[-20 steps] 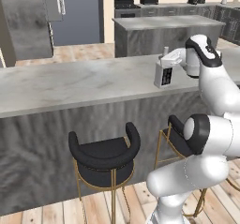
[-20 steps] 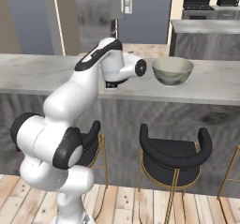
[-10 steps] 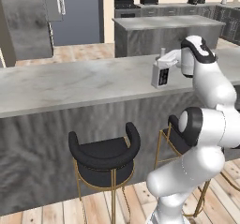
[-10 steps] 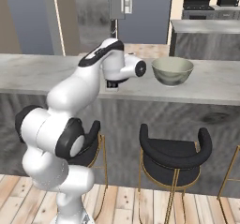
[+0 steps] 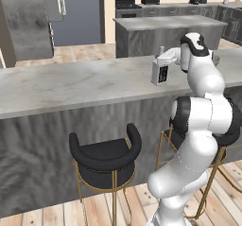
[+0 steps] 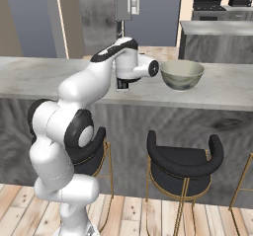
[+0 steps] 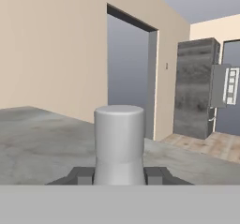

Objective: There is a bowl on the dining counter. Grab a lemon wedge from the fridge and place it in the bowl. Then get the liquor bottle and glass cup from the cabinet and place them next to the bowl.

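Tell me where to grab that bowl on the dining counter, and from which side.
Take the bowl by its rim, from above, one finger inside, one outside. It stands upright and open on the dining counter, and its round body looks too wide to span, so the thin rim is likely the only pinchable part. The claw holds the liquor bottle; set that down first.

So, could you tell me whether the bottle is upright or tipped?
Upright: the bottle stands on the counter with its neck pointing straight up.
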Controlling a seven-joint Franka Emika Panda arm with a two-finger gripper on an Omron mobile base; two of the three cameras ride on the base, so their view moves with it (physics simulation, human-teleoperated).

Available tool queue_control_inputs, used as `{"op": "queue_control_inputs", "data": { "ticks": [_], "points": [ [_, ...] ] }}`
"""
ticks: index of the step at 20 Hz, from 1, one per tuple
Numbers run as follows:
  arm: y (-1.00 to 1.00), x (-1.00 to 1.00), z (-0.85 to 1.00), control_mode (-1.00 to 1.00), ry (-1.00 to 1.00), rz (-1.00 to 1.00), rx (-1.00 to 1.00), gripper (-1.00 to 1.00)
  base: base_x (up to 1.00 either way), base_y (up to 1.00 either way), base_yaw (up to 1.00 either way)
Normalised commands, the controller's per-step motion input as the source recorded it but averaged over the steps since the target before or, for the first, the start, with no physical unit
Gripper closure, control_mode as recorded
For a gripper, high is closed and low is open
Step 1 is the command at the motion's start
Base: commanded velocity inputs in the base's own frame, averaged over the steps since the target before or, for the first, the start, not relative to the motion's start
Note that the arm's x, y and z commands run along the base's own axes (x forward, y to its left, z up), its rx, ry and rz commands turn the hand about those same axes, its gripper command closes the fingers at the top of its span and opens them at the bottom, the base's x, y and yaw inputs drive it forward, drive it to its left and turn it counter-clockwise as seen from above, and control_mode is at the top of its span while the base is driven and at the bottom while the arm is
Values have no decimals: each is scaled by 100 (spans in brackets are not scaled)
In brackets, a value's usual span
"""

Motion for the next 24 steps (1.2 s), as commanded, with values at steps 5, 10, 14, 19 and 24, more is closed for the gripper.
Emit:
{"op": "queue_control_inputs", "data": {
  "ticks": [5, 10, 14, 19, 24],
  "points": [
    [-2, 46, -8, -100, 0, 3, 0, 100, 0, 0, 0],
    [0, 25, -24, -100, 0, 2, 0, 100, 0, 0, 0],
    [0, 11, -27, -100, -3, 2, 0, 100, 0, 0, 0],
    [11, 3, -32, -100, -2, 1, -2, -100, 0, 0, 0],
    [15, -15, -1, -100, -6, 0, -3, -100, 0, 0, 0]
  ]
}}
